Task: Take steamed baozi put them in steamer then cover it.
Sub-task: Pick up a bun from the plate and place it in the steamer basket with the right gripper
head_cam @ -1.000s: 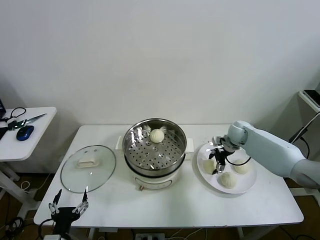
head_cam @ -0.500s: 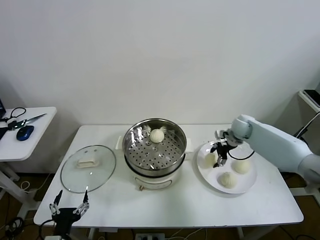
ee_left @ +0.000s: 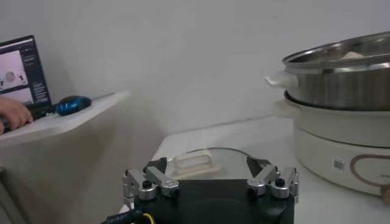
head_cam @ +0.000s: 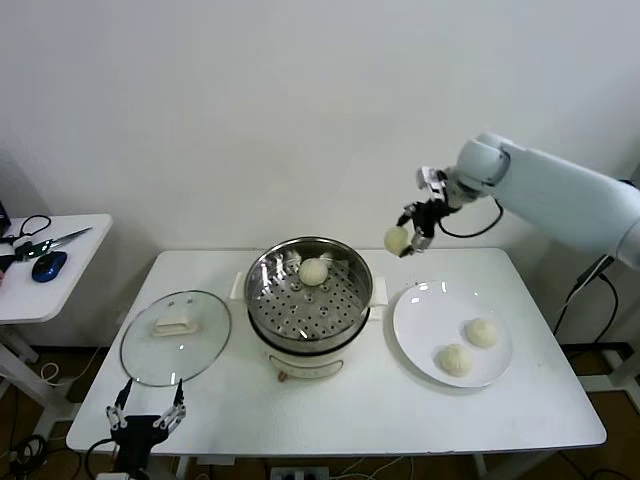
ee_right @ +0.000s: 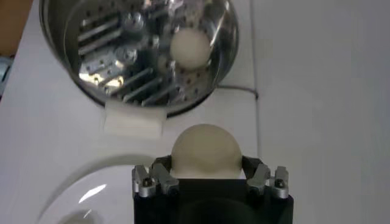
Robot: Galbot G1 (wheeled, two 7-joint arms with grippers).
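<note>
Our right gripper [head_cam: 412, 237] is closed on a baozi [head_cam: 397, 239], held in the air beside the steamer [head_cam: 309, 297], above its right edge. Our left gripper [head_cam: 147, 413], fingers spread and empty, waits in front of the cover [head_cam: 176, 336], left of the steamer.

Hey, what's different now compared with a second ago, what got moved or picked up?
The right gripper took one baozi off the white plate and lifted it up and toward the steamer; it now hangs in the air beside the pot. Two buns remain on the plate instead of three. Unchanged: one bun inside the steamer, the cover lying on the table, and the left gripper open near the table's front edge.
</note>
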